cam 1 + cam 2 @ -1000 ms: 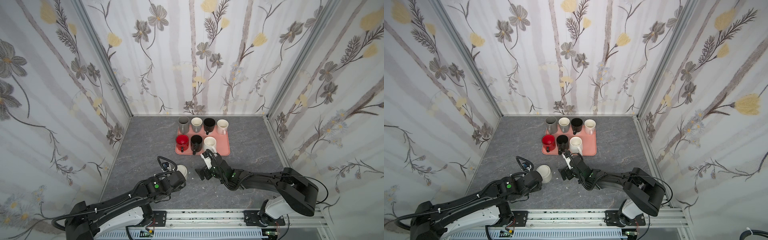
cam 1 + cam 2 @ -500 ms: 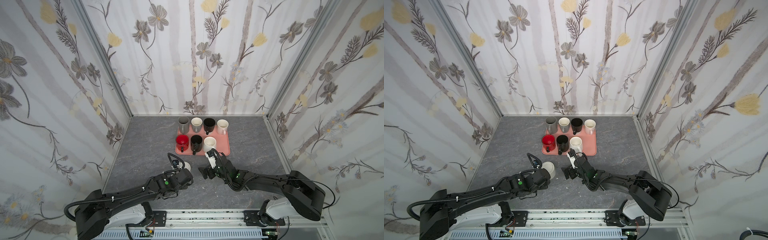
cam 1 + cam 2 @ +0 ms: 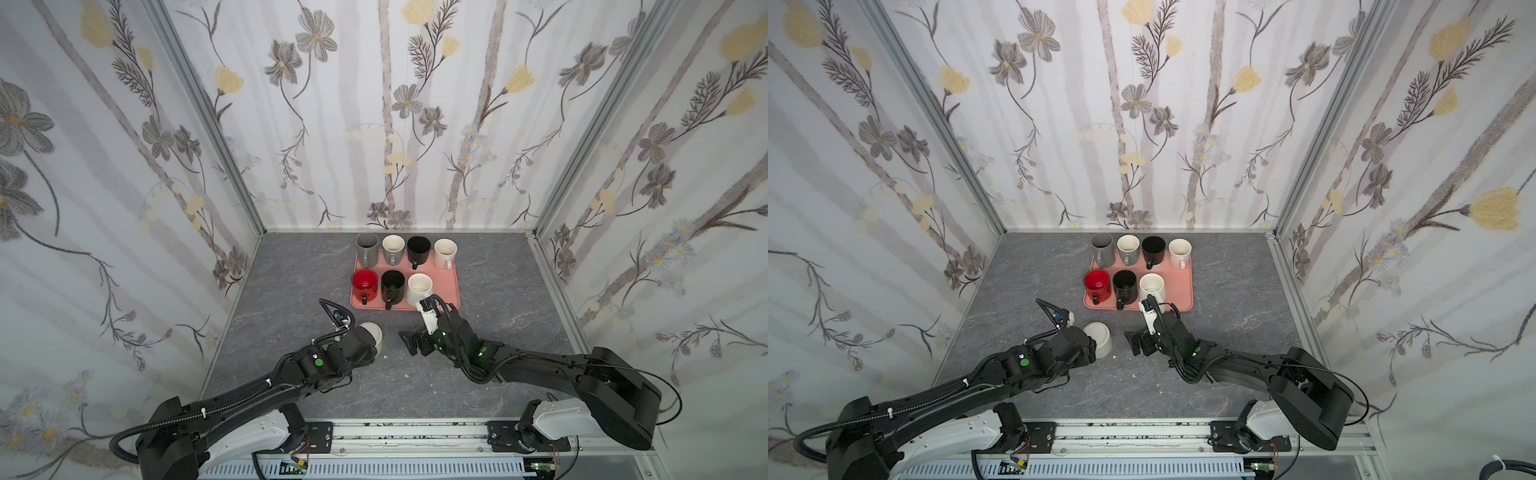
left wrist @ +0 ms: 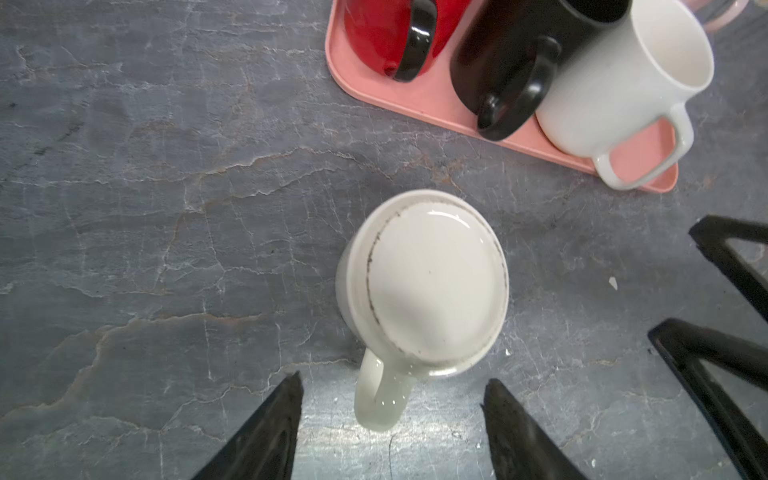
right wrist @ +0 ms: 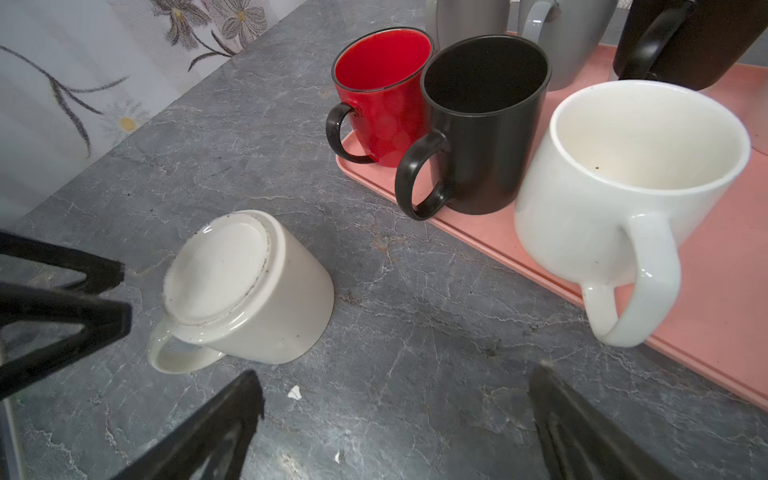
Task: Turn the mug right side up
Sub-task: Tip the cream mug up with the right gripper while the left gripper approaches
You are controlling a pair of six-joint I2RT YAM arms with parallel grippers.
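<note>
An off-white mug (image 3: 371, 332) (image 3: 1099, 338) stands upside down on the grey table, base up, with its handle pointing at my left gripper. In the left wrist view the mug (image 4: 428, 282) sits just ahead of my left gripper (image 4: 392, 380). The jaws are open, one on each side of the handle, touching nothing. My right gripper (image 5: 397, 370) (image 3: 411, 340) is open and empty to the right of the mug (image 5: 245, 286), a short gap away.
A pink tray (image 3: 451, 286) behind the mug carries several upright mugs, among them a red one (image 3: 365, 284), a black one (image 3: 392, 286) and a white one (image 3: 419, 289) in the front row. Flowered walls enclose the table on three sides.
My left arm has reached forward and the upside-down mug has shifted a little toward the tray. The left jaws narrowed, then widened again. My right gripper has moved a little to the right and slightly forward.
</note>
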